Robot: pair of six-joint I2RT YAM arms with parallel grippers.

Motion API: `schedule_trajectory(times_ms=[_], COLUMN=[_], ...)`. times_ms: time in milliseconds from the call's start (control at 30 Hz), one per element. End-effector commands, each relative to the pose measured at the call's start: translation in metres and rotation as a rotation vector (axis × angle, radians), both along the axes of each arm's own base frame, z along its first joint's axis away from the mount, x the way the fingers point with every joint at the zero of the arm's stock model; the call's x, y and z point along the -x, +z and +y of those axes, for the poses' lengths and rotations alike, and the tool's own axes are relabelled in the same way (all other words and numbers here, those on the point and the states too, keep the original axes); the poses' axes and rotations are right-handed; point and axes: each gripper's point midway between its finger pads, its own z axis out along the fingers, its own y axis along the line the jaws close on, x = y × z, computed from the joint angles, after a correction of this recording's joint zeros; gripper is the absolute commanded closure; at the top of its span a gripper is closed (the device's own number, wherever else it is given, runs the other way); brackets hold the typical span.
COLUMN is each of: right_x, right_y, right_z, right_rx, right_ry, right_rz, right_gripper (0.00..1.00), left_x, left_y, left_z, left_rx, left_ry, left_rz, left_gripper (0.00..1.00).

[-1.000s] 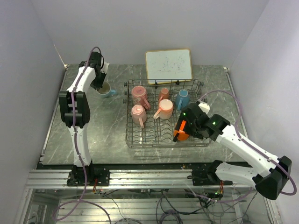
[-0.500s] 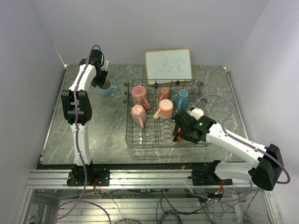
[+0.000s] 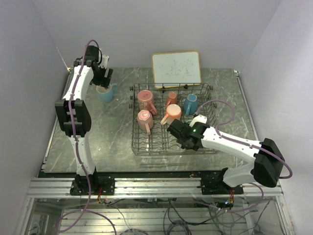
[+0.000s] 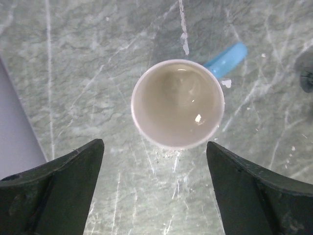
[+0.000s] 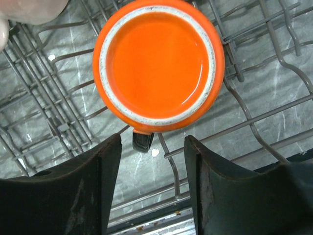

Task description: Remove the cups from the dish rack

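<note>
Right pincer [image 5: 152, 147] gapes empty over the glossy orange-red ceramic mug [image 5: 157, 63], near right in the grey wire dish rack [image 3: 156, 153]; closing may snag a tine or slip on glaze. Left pincer [image 4: 154, 147], also spread empty, hovers over the light-blue mug [image 4: 178, 103] on the far-left tabletop [image 4: 73, 73]. Scribbles on the wood-framed whiteboard [image 3: 176, 68] are unreadable.

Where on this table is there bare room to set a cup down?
The widest bare patch is table between the left arm and the rack. A narrower strip lies right of the rack, its near end crossed by the right arm. Crowded: the rack itself, and the far left corner around the blue mug.
</note>
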Motion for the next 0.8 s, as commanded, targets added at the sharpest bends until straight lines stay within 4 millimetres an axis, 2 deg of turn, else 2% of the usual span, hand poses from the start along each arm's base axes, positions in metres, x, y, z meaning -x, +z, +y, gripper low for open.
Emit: schedule_trajectory(times_ms=[0,100,133,267,467,633,767], right_x=[-0.009,-0.009,-0.008,-0.007,0.001,0.013,0.017], right_y=[0.002,-0.003,-0.004,-0.001,0.003,0.007,0.009], right_z=[-0.006,-0.006,-0.006,-0.008,-0.013,-0.018,-0.022], right_rx=[0.038,0.053,0.059,0.081,0.188,0.215,0.209], right_ry=[-0.047,-0.043,-0.039,0.004,0.126,0.184,0.185], right_rz=[-0.061,-0.062,-0.063,-0.074,-0.019,0.033,0.042], right_gripper=[0.48,0.53,0.56,0.66,0.69,0.65,0.64], left_x=[0.021,0.038,0.047,0.08,0.129,0.151,0.165], left_y=[0.058,0.072,0.074,0.085,0.09,0.092,0.083], left_z=[-0.001,-0.002,0.007,0.011,0.0,-0.007,-0.008], left_rx=[0.034,0.044,0.05,0.05,0.082,0.116,0.124], left_ry=[-0.045,-0.072,-0.061,-0.094,-0.166,-0.177,-0.173], left_rz=[-0.087,-0.089,-0.081,-0.076,-0.069,-0.057,-0.028], left_gripper=[0.01,0.01,0.01,0.01,0.01,0.01,0.01])
